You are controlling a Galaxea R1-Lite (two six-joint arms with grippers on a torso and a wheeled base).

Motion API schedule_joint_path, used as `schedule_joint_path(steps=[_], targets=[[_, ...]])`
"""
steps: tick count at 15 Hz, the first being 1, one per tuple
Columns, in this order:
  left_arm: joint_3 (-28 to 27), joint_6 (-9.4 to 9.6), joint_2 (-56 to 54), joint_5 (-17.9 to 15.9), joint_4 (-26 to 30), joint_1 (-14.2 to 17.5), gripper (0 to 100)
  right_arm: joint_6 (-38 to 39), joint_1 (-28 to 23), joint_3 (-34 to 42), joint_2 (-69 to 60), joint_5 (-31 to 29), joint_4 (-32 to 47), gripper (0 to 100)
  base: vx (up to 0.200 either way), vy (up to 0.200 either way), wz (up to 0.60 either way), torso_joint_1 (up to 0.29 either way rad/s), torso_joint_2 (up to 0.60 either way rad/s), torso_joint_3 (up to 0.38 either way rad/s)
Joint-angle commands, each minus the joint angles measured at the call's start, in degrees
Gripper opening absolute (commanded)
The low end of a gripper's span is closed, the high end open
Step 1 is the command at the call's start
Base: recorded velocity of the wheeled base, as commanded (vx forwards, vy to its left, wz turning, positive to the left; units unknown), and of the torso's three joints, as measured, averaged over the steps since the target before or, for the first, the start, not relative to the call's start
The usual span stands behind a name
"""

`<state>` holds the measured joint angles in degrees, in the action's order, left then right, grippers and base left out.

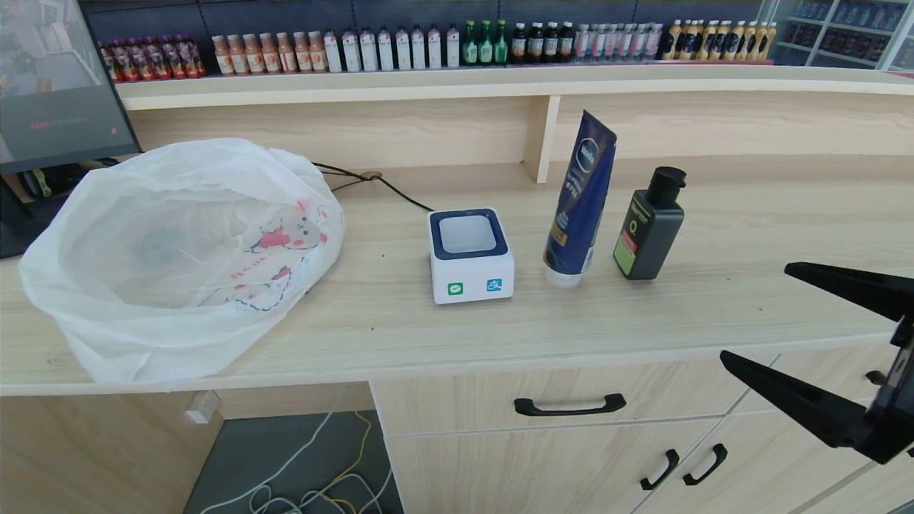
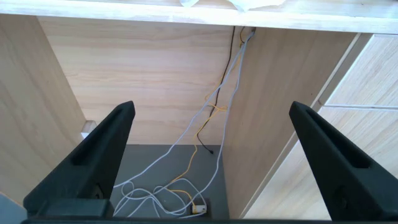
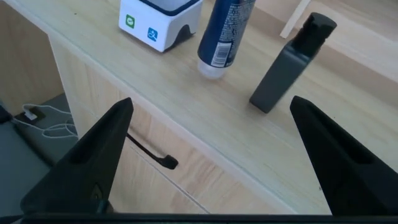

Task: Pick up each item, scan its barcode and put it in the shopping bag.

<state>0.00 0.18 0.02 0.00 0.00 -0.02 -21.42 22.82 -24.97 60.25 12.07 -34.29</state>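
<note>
A blue tube [image 1: 580,200] stands cap-down on the wooden counter [image 1: 400,335], right of the white barcode scanner [image 1: 470,253] with its blue-rimmed window. A dark bottle [image 1: 648,228] with a green label stands just right of the tube. The white shopping bag [image 1: 178,250] lies open at the counter's left. My right gripper [image 1: 753,312] hangs open and empty off the counter's front right corner, short of the tube [image 3: 225,34] and bottle [image 3: 289,65]. My left gripper [image 2: 211,107] is open and empty below counter level, facing the recess with loose cables [image 2: 186,180].
Drawers with black handles [image 1: 570,407] run under the counter's front edge. A raised back ledge with a wooden divider [image 1: 540,135] stands behind the items. A dark monitor [image 1: 57,86] stands far left, and a black cable [image 1: 385,187] runs from the scanner toward the bag.
</note>
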Motion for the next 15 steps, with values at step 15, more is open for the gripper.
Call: schedule_joint_path(steps=[15], targets=[[0.0, -0.01, -0.02, 0.0, 0.0, -0.06, 100, 9.11, 15.41, -9.05, 27.21, -16.99, -24.95, 100, 0.0, 0.0, 0.0, 0.0, 0.0, 0.0]])
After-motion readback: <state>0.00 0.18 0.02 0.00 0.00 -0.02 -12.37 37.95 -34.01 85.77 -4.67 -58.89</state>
